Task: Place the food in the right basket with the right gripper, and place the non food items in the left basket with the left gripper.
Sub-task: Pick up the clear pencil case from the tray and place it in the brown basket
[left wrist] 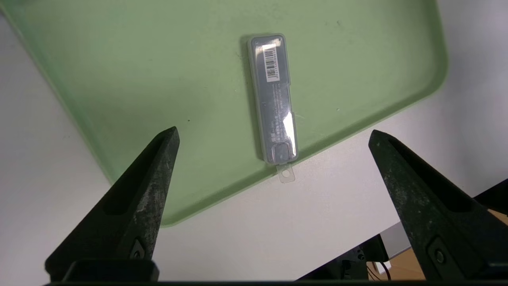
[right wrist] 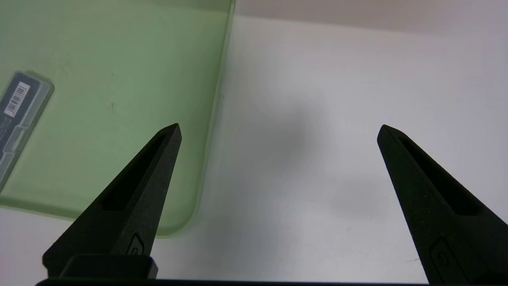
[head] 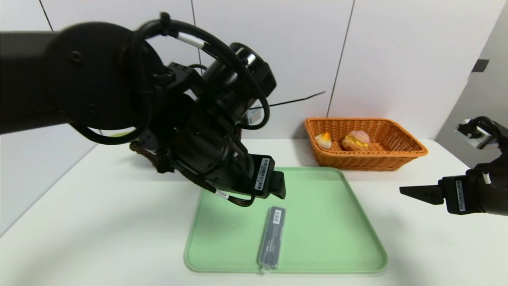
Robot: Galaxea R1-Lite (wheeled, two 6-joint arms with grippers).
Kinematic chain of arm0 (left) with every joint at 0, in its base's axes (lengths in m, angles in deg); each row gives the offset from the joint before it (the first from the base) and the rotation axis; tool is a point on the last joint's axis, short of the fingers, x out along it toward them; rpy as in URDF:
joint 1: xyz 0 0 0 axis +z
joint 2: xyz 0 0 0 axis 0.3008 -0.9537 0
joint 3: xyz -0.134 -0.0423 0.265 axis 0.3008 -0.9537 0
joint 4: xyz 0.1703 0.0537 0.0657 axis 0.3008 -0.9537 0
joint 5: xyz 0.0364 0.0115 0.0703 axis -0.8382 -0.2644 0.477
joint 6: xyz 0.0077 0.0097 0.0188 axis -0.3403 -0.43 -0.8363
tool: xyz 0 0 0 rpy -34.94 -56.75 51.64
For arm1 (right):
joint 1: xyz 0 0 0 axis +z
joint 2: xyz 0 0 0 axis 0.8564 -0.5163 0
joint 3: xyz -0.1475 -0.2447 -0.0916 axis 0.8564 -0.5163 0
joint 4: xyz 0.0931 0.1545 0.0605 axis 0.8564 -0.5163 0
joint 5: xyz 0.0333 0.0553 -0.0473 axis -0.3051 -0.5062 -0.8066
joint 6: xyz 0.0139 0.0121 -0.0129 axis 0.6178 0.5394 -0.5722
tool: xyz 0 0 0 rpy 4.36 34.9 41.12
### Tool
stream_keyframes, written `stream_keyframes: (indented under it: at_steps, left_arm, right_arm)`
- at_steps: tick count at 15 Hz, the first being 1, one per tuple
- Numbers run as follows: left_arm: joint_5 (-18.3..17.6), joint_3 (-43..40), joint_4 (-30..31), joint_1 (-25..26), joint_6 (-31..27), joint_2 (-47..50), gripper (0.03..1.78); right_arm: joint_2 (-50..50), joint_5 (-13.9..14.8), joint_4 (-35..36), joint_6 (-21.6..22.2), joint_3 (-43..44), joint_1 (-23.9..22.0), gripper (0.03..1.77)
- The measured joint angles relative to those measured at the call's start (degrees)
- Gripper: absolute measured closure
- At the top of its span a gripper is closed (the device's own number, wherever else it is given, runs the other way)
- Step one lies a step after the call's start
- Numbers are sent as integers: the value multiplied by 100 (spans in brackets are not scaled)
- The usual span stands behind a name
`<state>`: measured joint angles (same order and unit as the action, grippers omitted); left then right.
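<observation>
A slim grey translucent case with a barcode [head: 272, 236] [left wrist: 274, 99] lies lengthwise on the green tray [head: 325, 222], its clear hang tab poking over the near rim. My left gripper [head: 278, 186] [left wrist: 274, 132] hovers open and empty above the case's far end. The orange wicker right basket [head: 373, 161] at the back right holds the food: a pale bun with an orange top [head: 323, 140] and a pinkish cream puff [head: 356, 141]. My right gripper [head: 412, 192] [right wrist: 278, 126] hangs open and empty over the bare table right of the tray. Only a dark woven corner of the left basket [head: 141, 150] shows behind my left arm.
The white table [head: 99, 222] runs to a white panelled wall at the back. My bulky left arm [head: 99, 79] blocks most of the back left. In the right wrist view the tray's corner [right wrist: 186, 222] and the case's end [right wrist: 18, 107] show.
</observation>
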<state>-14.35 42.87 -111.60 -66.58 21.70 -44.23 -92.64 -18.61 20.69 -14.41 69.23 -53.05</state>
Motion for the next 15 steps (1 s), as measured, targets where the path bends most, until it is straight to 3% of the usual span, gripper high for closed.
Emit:
stream_keyframes:
  at_steps: [11,15]
  left_arm:
    - [30,875,-471,-65,350,-1284,12]
    - [45,885,-488,-133,350,-1414,12]
  right_arm:
    - [-485,-20,-41,90,990,-17,9]
    - [-774,-26,-1296,66,1838,15,9]
